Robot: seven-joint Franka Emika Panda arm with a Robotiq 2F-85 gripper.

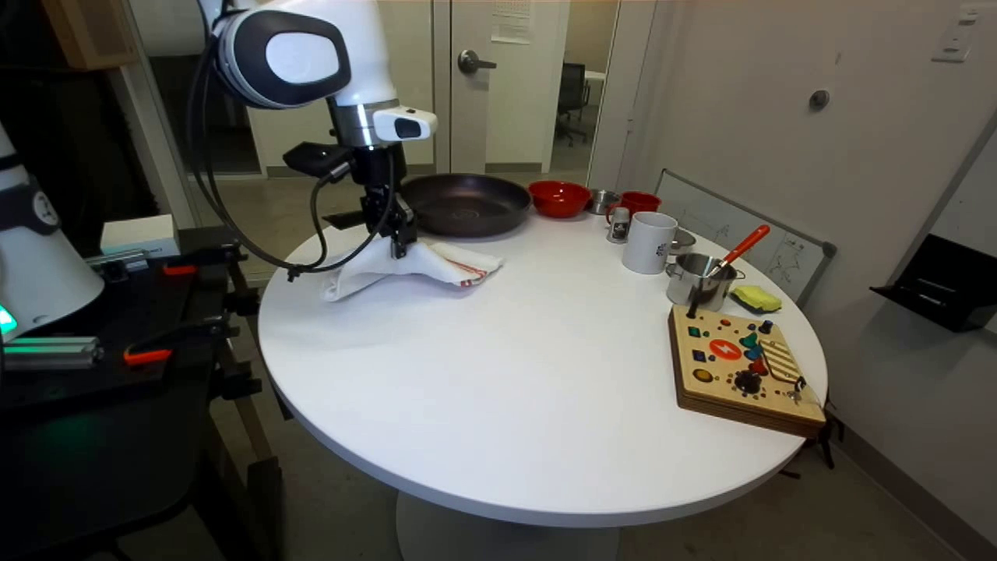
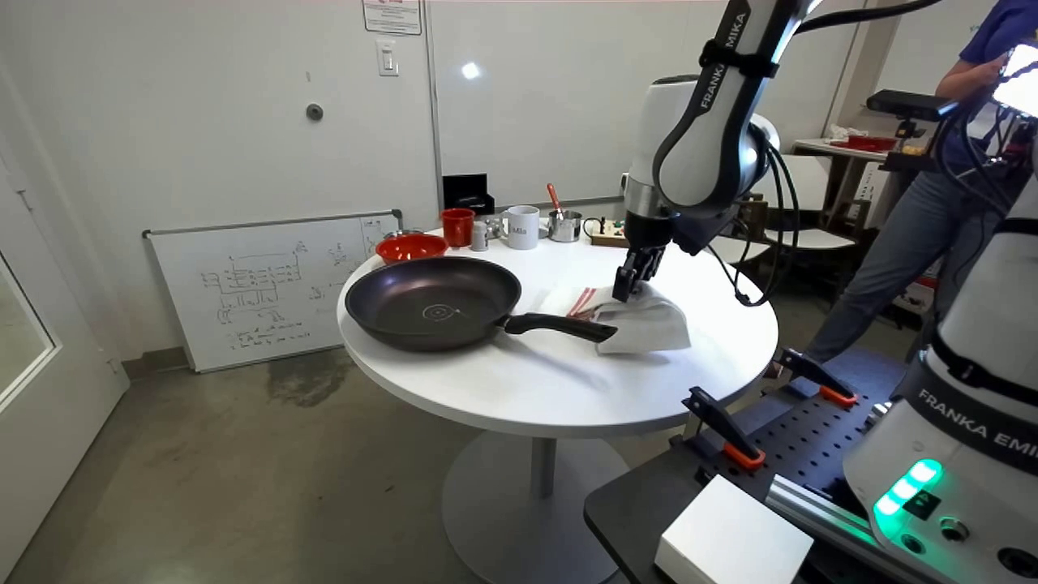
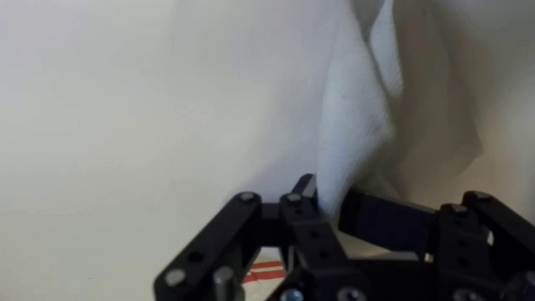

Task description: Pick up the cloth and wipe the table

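While the gripper pinches the cloth, a frying pan stands beside it, near a red bowl.

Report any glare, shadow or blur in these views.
In an exterior view, a bright glare spot marks the wall whiteboard, and the pan handle casts a soft shadow on the table; in the wrist view, the tool looks slightly out of focus, with a diffuse shadow beside the cloth.
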